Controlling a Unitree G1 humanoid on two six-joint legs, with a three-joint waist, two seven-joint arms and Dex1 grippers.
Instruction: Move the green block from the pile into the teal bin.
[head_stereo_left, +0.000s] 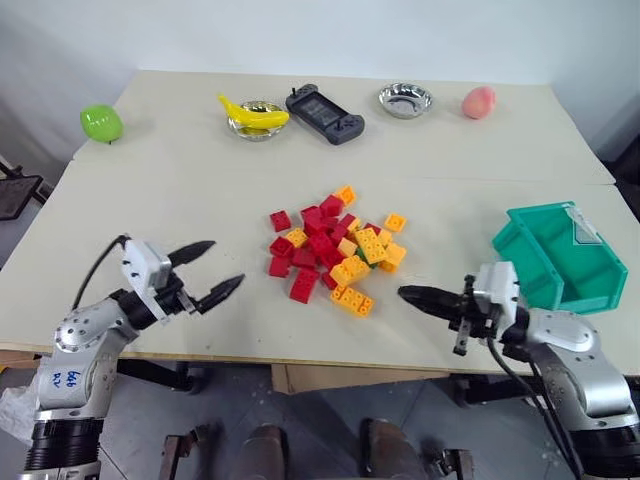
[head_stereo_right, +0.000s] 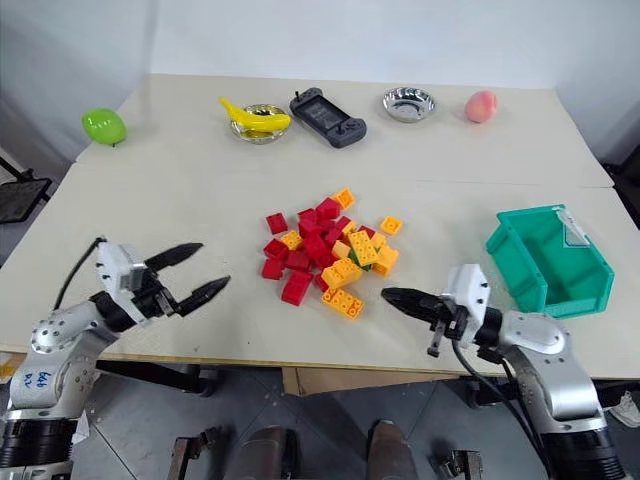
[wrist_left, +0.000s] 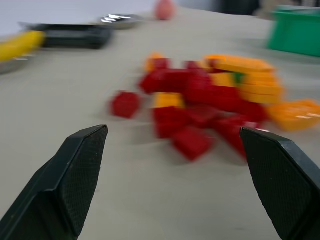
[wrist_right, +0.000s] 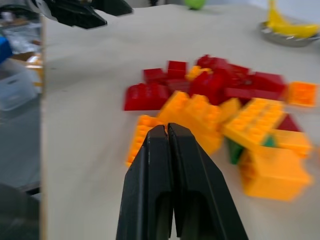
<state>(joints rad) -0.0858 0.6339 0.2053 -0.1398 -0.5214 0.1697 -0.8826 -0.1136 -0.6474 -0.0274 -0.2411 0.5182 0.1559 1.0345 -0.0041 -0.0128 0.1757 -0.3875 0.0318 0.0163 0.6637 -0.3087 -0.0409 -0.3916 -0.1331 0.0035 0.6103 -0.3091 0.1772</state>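
The pile (head_stereo_left: 335, 250) of red, orange and yellow bricks lies at the middle of the table. The green block (wrist_right: 233, 151) is a dark-green brick tucked under orange bricks on the pile's right side, mostly hidden. At the table's right edge stands the teal bin (head_stereo_left: 560, 258). My left gripper (head_stereo_left: 226, 263) is open, left of the pile and pointing toward it, holding nothing. My right gripper (head_stereo_left: 403, 292) is shut and empty. It points at the pile from the front right, a short way from the nearest orange bricks.
Along the far side are a lime-green fruit (head_stereo_left: 101, 122), a banana (head_stereo_left: 254, 113) in a small bowl, a black game controller (head_stereo_left: 324, 113), an empty metal bowl (head_stereo_left: 405, 99) and a peach (head_stereo_left: 479, 101). Both grippers hover near the table's front edge (head_stereo_left: 300, 355).
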